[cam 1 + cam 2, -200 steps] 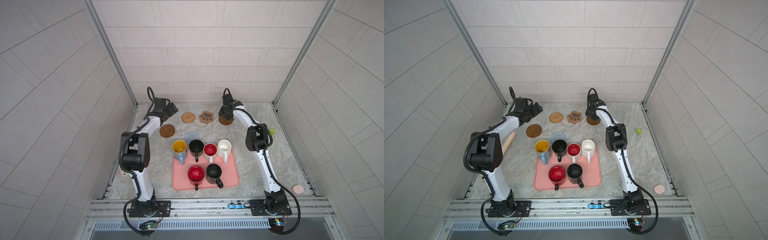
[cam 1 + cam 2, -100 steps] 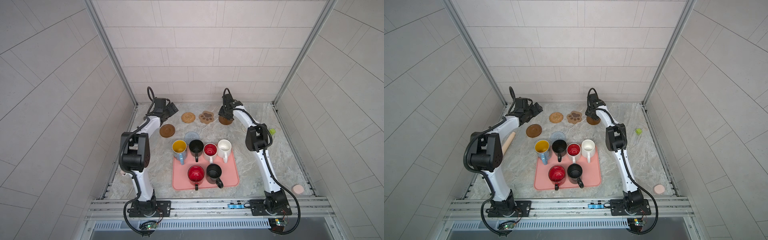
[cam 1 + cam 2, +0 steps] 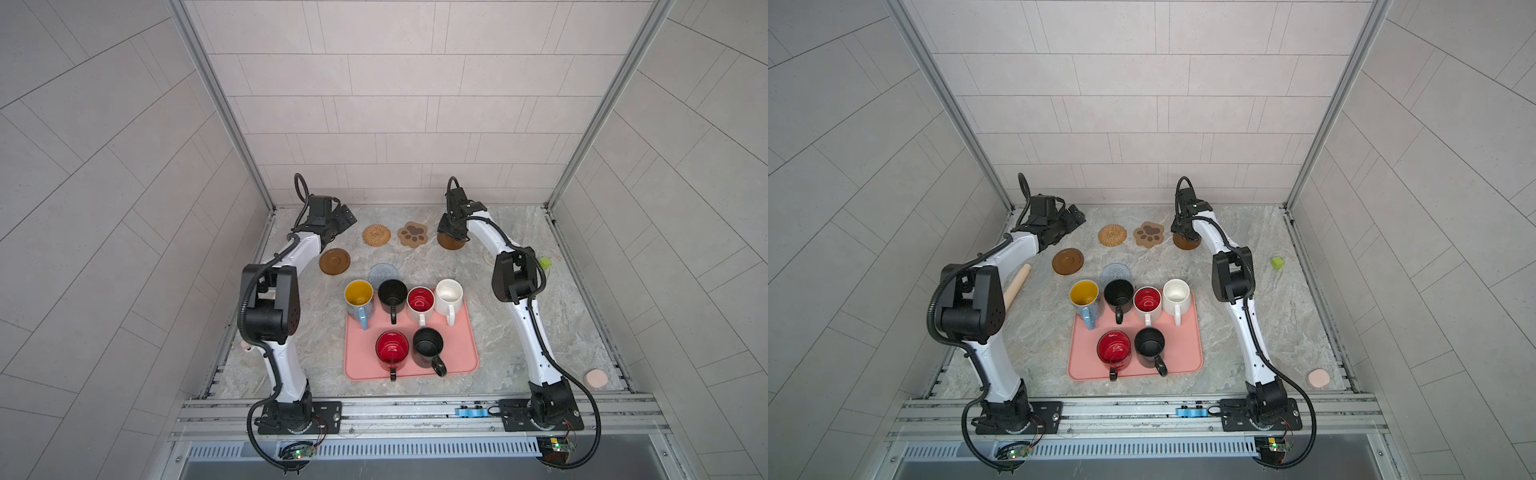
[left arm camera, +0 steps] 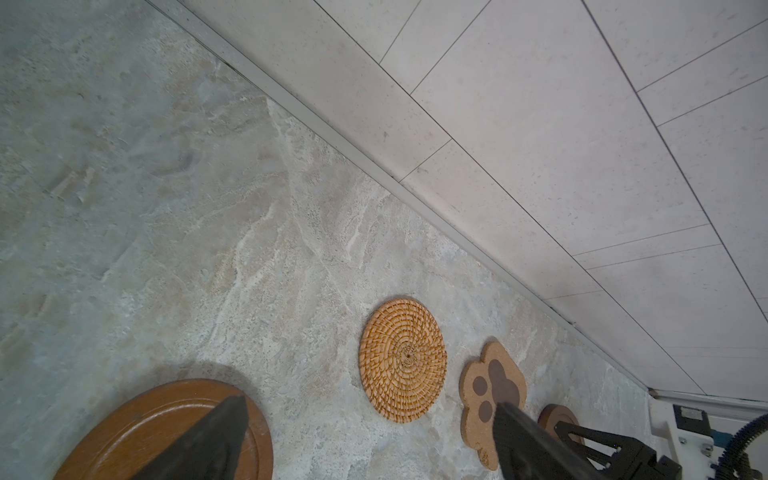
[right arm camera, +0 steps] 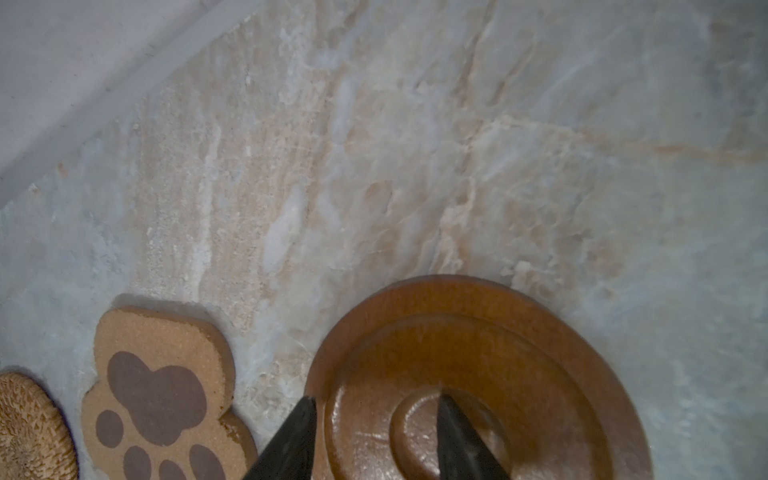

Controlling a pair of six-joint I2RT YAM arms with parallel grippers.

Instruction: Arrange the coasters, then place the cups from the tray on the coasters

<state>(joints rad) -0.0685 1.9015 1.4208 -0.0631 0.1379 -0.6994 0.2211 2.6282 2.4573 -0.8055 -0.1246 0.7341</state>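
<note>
Mugs are sitting upright on the large flat pink rounded-rectangle tray (image 3: 459,353), all six of them. In its near row are the red mug with a black handle (image 3: 392,348) and a black mug (image 3: 428,344). In its far row, from the tray's left, are the light blue mug with a yellow inside (image 3: 359,295), a second black mug (image 3: 392,292), the white mug with a red inside (image 3: 420,300) and the plain white mug (image 3: 449,292).

Just beyond the tray's far edge, the grey-blue crochet round coaster (image 3: 383,272) is lying flat, partly hidden behind the mugs. Farther off, toward the tray's left, a dark brown wooden disc (image 3: 334,261) is lying flat.

Well beyond the tray, the woven tan rattan round coaster (image 3: 376,235), the tan paw-shaped coaster (image 3: 412,234) and a second dark brown wooden disc (image 3: 451,245) are lying in a row.

The left gripper (image 4: 370,403) is hovering beyond the tray's far-left corner, jaws spread wide and gripping nothing. The right gripper (image 5: 376,398) is reaching down onto the second dark brown wooden disc with its jaws partly apart, one tip at the rim and one over the centre. Whether they are pinching it cannot be told.
</note>
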